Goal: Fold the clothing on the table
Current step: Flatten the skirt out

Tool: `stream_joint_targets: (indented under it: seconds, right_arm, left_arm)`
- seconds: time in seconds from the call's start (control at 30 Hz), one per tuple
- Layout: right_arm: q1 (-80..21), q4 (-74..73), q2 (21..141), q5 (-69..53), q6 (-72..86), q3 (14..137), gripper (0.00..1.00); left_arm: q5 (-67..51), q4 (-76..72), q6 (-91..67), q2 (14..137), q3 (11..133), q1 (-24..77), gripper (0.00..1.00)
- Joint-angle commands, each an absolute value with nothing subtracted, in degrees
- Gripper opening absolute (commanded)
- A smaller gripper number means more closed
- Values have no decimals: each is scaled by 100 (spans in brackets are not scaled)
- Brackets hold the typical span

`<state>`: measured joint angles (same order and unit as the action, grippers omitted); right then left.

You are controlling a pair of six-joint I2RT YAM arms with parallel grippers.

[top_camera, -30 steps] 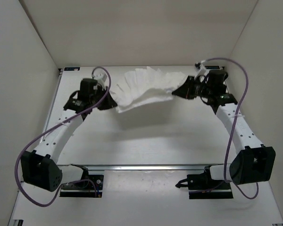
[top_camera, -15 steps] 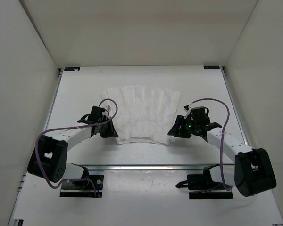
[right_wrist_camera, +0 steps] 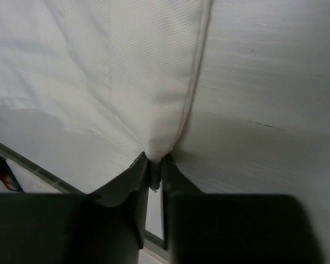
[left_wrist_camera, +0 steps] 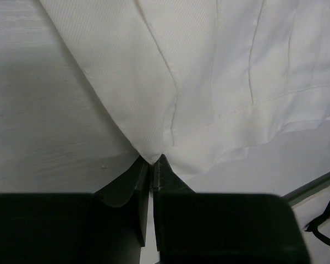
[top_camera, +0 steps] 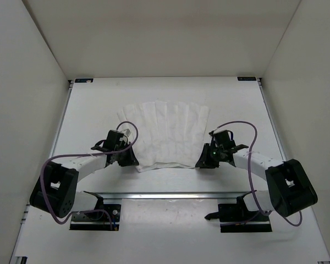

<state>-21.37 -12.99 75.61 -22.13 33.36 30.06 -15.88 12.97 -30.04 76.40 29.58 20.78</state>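
The white pleated clothing (top_camera: 165,132) lies spread flat in a fan shape on the table (top_camera: 236,110), its narrow edge toward the arms. My left gripper (top_camera: 129,159) sits low at the garment's near left corner. In the left wrist view its jaws (left_wrist_camera: 152,160) are nearly together with the tip of the clothing (left_wrist_camera: 209,82) pinched between them. My right gripper (top_camera: 203,162) is at the near right corner. In the right wrist view the hemmed corner of the clothing (right_wrist_camera: 99,71) is bunched between the narrow jaws (right_wrist_camera: 155,162).
A metal rail (top_camera: 170,194) runs across the table's near edge just behind both grippers, with the arm bases beyond it. White walls enclose the left, right and back. Purple cables (top_camera: 247,129) loop over both arms.
A second ago the clothing hung stretched between both grippers near the back. Both arms have since drawn it toward the near edge and laid it flat, then slid slightly closer.
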Motion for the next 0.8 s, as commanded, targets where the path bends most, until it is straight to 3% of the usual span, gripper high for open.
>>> stream_joint_targets:
  seconds: [0.0, 0.1, 0.23, 0.5, 0.77]
  right_arm:
    - [-2180, -1213, 7787, -1890, 3358, 3076, 1]
    - [-2127, -1423, 7709, -1758, 3191, 3434, 0]
    - [-1995, -1827, 7086, -2248, 2603, 4182, 0]
    - [-1925, -3076, 5828, -2758, 1951, 6889, 0]
    - [-1512, -3349, 5651, -3349, 1846, 8042, 0]
  left_arm:
    - [-1573, 1336, -2988, 7383, 2813, 2056, 10]
    - [-1582, 1458, -2945, 7251, 2909, 1995, 0]
    - [-1600, 1967, -2848, 6830, 3549, 1873, 0]
    - [-1555, 3365, -3014, 5793, 6763, 1714, 0]
    - [-1670, 4165, -2997, 6134, 8358, 1784, 0]
